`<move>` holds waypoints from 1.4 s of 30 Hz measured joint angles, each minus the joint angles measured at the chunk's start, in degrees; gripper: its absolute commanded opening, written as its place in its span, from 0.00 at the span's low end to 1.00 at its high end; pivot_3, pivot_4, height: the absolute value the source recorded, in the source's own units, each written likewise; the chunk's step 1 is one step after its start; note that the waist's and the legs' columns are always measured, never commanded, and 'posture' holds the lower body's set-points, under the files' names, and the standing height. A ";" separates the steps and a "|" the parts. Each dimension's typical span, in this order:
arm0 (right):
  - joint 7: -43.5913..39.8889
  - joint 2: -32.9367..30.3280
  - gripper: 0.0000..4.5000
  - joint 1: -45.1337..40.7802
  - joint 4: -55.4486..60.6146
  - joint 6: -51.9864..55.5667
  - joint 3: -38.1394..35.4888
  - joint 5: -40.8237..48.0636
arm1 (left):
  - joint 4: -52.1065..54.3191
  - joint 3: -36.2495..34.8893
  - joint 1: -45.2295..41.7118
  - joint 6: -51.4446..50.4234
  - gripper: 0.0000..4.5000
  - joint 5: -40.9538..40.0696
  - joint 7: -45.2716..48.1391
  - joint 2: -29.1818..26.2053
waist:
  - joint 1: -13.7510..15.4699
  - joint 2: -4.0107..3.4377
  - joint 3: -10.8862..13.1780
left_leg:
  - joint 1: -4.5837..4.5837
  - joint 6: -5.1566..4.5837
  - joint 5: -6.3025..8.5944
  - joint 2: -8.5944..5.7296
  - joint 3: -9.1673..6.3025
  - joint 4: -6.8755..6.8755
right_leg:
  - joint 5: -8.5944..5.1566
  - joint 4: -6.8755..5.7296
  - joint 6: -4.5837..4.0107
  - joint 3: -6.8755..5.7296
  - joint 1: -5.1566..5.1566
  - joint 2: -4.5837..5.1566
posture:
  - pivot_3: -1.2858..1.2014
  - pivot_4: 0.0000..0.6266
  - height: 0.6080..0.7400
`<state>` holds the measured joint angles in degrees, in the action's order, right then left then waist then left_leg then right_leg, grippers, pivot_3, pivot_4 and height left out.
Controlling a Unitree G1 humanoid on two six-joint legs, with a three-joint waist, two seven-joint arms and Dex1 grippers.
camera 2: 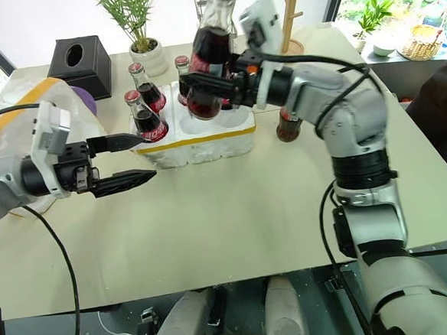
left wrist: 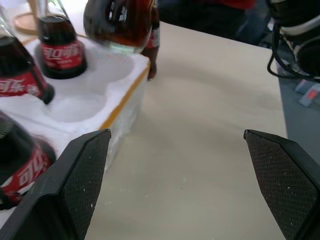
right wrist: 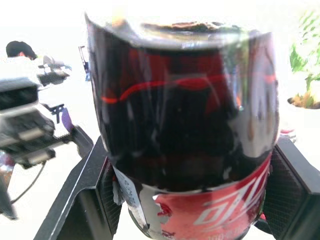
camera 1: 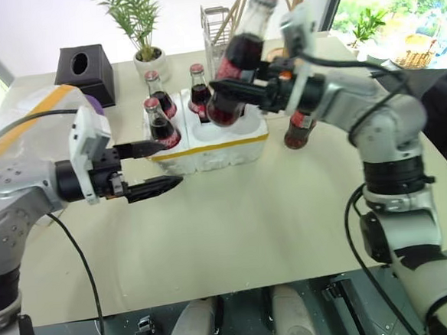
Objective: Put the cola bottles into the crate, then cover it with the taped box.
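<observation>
My right gripper (camera 1: 228,93) is shut on a cola bottle (camera 1: 237,59), which hangs tilted above the right side of the crate (camera 1: 230,148). In the right wrist view the bottle (right wrist: 185,125) sits between both fingers. The low white crate with its thin yellow band holds four upright cola bottles (camera 1: 161,124) in its left and back wells. One more bottle (camera 1: 298,130) stands on the table behind my right arm. My left gripper (camera 1: 151,169) is open and empty just left of the crate's front. The yellow-taped box (camera 2: 16,105) sits at the far left.
A black tissue box (camera 1: 84,70), a potted plant (camera 1: 144,35) and a wire rack (camera 1: 217,26) stand along the back of the table. The beige tabletop (camera 1: 235,228) stretches bare in front of the crate to the near edge.
</observation>
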<state>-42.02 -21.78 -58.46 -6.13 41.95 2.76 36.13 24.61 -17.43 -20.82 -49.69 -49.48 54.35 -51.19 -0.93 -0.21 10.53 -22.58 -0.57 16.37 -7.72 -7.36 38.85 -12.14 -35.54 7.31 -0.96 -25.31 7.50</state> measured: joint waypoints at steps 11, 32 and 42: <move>-4.86 6.78 0.63 -3.53 -14.69 -9.63 8.64 -13.70 | 1.51 -2.55 1.55 -0.05 1.00 -1.99 -5.09 -0.11 | -0.35 0.05 -0.04 | 0.13 0.02 0.01 0.11 0.22 -0.09 | 0.01 -0.14 -0.02 0.48 -0.09 -0.28 | 0.52 0.24 1.00; 0.01 12.35 0.99 -0.26 -23.46 -13.46 6.79 -22.35 | -1.67 1.00 -2.43 2.81 1.00 -0.53 -4.75 0.12 | -0.54 0.10 -0.08 | 0.23 0.17 0.00 0.48 0.81 -0.17 | 0.06 -0.43 -0.15 0.94 -0.44 -0.64 | 0.52 0.24 1.00; -0.46 13.42 0.99 -0.52 -23.10 -10.68 4.87 -21.15 | -1.65 0.92 -1.91 2.83 1.00 -0.47 -4.67 0.10 | -1.61 0.10 -0.08 | 0.22 0.17 0.00 0.48 0.82 -0.24 | 0.06 -0.43 -0.16 0.95 -0.47 -0.64 | 0.52 0.24 1.00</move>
<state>-42.48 -8.36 -58.98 -29.23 31.27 7.63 14.98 22.96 -16.51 -22.73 -46.86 -49.95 49.68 -51.09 -2.53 -0.11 10.45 -22.36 -0.40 16.37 -7.24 -6.54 38.61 -12.08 -35.97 7.15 -0.01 -25.78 6.86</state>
